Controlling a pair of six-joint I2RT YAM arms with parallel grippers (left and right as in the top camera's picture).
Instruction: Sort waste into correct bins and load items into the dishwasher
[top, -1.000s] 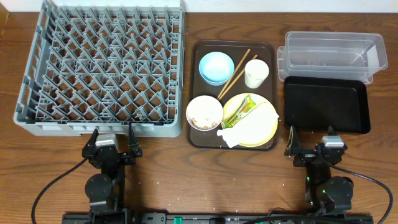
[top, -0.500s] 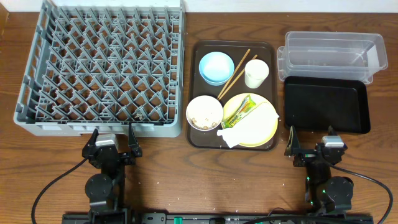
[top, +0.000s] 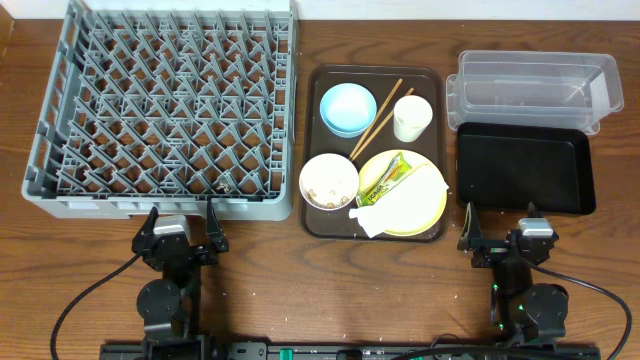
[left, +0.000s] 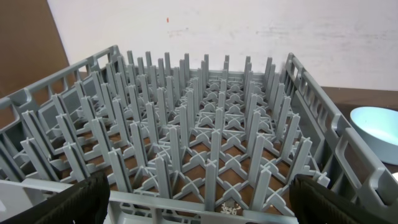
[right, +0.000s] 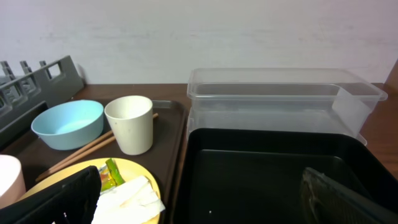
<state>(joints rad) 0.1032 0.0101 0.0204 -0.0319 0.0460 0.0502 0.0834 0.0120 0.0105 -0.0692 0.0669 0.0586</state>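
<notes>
The grey dish rack (top: 160, 105) fills the back left and holds nothing; its pegs fill the left wrist view (left: 199, 137). The brown serving tray carries a yellow plate (top: 430, 205) with a green-yellow wrapper (top: 390, 177) and a white napkin (top: 395, 208), a white bowl with food scraps (top: 328, 181), a light blue bowl (top: 347, 108), a white cup (top: 412, 117) and chopsticks (top: 375, 118). A clear tub (top: 535, 88) and a black tray (top: 525, 168) sit at the right. My left gripper (top: 181, 228) stands open below the rack's front edge. Below the black tray my right gripper (top: 497, 230) is open too.
The brown serving tray (top: 315, 220) lies between the rack and the bins. A few whitish crumbs (left: 229, 210) lie in the rack's front row. Bare wooden table (top: 330, 280) runs along the front between the two arms. A white wall rises behind.
</notes>
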